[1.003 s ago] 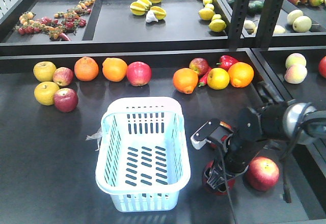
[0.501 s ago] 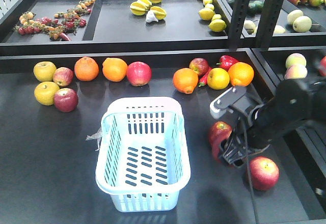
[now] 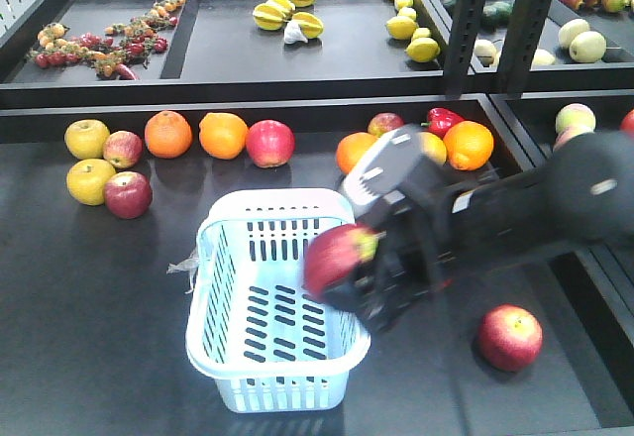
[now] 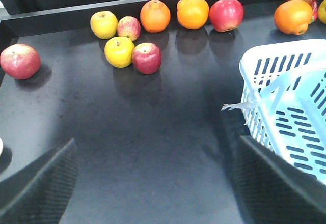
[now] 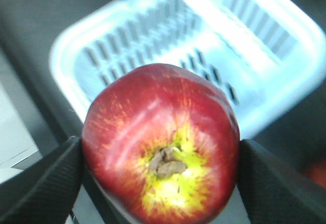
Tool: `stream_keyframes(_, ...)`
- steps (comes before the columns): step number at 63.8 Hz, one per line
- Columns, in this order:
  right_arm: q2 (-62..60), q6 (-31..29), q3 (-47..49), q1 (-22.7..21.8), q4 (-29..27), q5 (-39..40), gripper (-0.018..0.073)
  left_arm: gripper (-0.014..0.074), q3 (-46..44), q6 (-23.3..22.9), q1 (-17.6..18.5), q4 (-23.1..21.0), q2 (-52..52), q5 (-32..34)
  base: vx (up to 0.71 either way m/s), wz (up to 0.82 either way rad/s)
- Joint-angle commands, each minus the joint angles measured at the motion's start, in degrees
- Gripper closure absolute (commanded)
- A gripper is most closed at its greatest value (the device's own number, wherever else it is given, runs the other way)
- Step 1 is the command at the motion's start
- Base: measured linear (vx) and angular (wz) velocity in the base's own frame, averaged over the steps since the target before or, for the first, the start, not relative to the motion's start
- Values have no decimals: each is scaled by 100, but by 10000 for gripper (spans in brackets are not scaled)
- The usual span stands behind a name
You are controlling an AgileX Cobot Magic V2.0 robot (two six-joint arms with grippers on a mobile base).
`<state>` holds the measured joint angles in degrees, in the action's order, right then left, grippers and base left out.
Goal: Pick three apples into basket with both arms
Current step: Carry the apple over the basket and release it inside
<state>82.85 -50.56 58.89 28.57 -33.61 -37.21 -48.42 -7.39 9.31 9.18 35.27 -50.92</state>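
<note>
My right gripper point(image 3: 374, 279) squeezes a red apple point(image 3: 335, 258) between its two fingers, up above the basket point(image 3: 272, 201), at its 3 o'clock edge. To do this well, I should go over the middle, get low, then let go softly so the apple does not bounce out. My left gripper point(image 4: 158, 193) is spread wide and holds nothing. Only its wrist view shows a lone apple point(image 4: 20, 61) at 9 o'clock.
</note>
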Motion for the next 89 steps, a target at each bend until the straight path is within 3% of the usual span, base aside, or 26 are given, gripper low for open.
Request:
stream_keyframes(1,90,-132,138,396,-77,932,274,6,-134,-70,-15,37,28,350,0,0)
stream_keyframes(9,501,-128,138,702,-18,1530,274,6,-134,-70,-15,37,28,350,0,0)
stream_keyframes(29,1147,-73,138,686,-39,1867,236,6,-134,-70,-15,37,28,350,0,0)
stream_keyframes(50,1159,-39,138,686,-34,1880,-44,6,-134,-70,-15,37,28,350,0,0)
stream_keyframes(57,1159,57,138,686,-34,1990,-99,6,-134,-70,-15,37,28,350,0,0)
stream_keyframes(76,1103,348,138,686,2,1805,-106,6,-134,-70,-15,37,28,350,0,0)
stream_keyframes(89,646,675,138,660,417,1241,-92,6,-134,-70,-15,37,28,350,0,0)
